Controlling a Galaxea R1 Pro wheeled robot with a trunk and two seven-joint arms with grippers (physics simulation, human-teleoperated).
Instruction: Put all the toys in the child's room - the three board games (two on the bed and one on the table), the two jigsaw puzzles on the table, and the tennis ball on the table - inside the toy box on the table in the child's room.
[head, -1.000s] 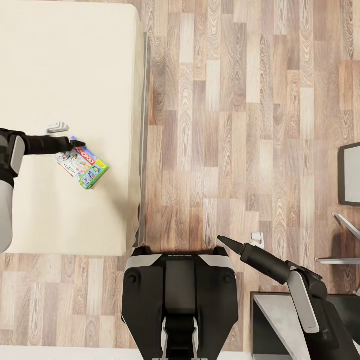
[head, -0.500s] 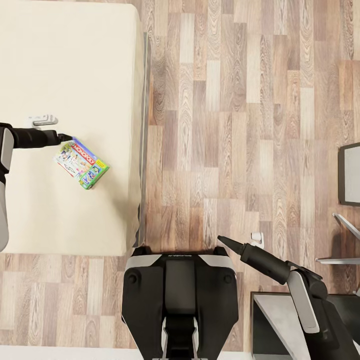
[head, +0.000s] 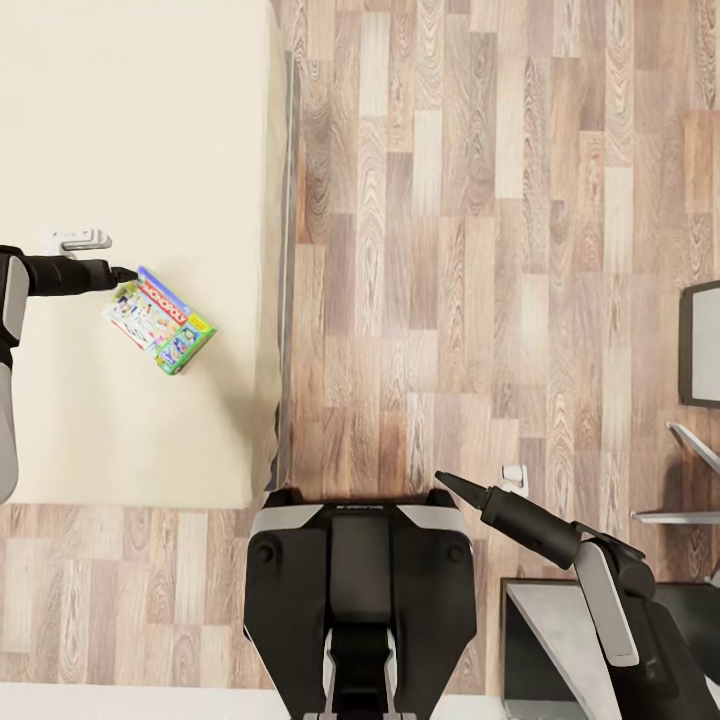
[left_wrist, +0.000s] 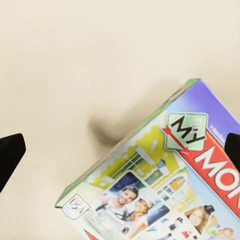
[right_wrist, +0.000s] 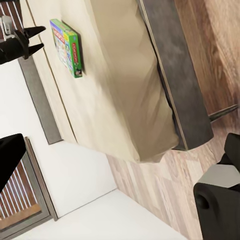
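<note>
Left pincer (right_wrist: 30, 41) agape beside board game (right_wrist: 66, 46).

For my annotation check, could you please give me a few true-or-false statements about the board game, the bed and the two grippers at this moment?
1. The board game lies on the bed. True.
2. The left gripper is shut on the game. False: its fingers are open, beside the box's corner.
3. The right gripper hangs over the wood floor. True.
4. The game's cover faces down. False: its printed cover faces up.
</note>
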